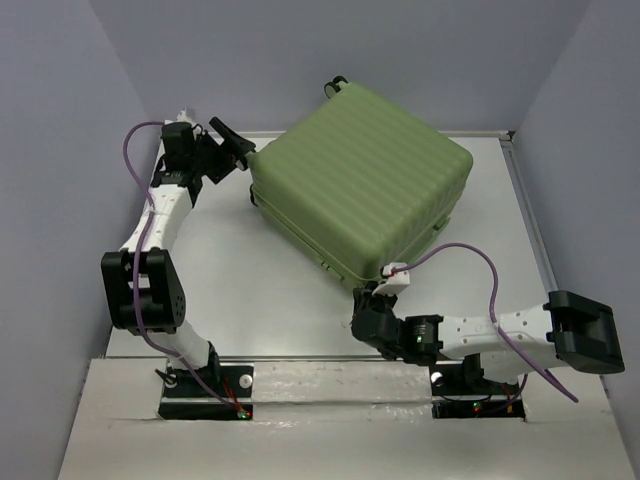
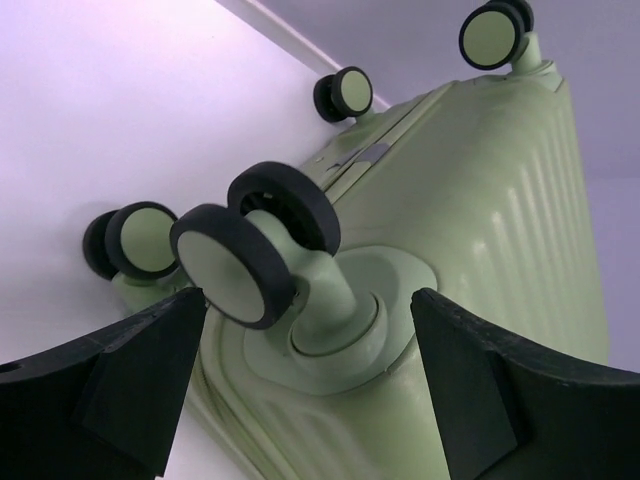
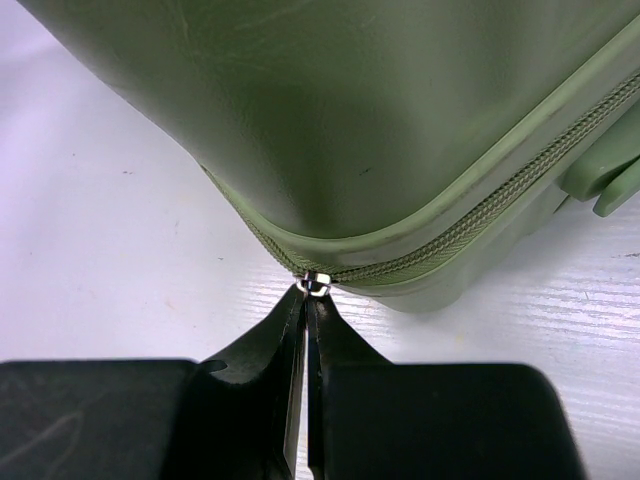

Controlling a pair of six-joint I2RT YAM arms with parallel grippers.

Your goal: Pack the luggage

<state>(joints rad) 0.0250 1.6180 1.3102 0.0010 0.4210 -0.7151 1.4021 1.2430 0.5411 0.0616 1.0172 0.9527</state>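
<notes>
Steadily, right jaws pinching the zipper pull (image 3: 317, 284) should trace the luggage (image 1: 360, 185) seam; left jaws gape near a wheel (image 2: 235, 265)

I am seeing one luggage (image 1: 365, 180) lying on one surface (image 1: 240, 290). Through my left wrist camera I am counting four casters (image 2: 235, 255) on it, each showing twin wheels. I am finding one zipper pull (image 3: 316, 284) on its seam. I am using two pairs of fingers: left fingers (image 2: 120, 390) and right fingers (image 3: 250, 400).
</notes>
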